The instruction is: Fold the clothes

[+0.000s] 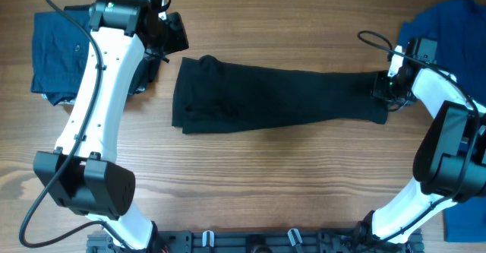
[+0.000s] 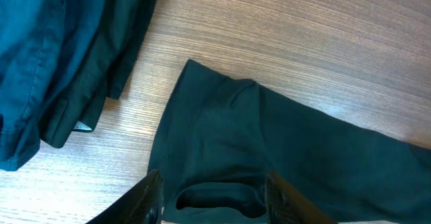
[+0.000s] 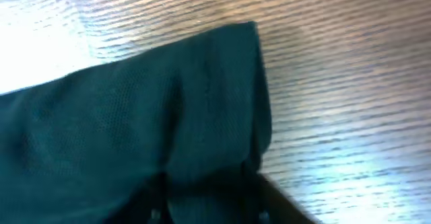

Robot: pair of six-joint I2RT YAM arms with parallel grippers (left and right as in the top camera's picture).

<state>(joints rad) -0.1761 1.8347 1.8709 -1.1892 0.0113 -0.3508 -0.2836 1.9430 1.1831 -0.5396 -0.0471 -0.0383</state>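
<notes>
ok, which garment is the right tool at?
The black shirt, the long one stretched across mid-table; the right tool sits at its right end. The navy pile and bright blue garment lie at the sides.

The black shirt (image 1: 273,97) lies flat, folded into a long narrow band across the middle of the bench (image 1: 266,177), wider and rumpled at its left end. A folded navy garment (image 1: 57,52) lies far left, a bright blue garment (image 1: 448,25) far right.

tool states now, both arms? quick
Left tool: open, holding nothing.
Right tool: closing on the end of the black shirt.
</notes>
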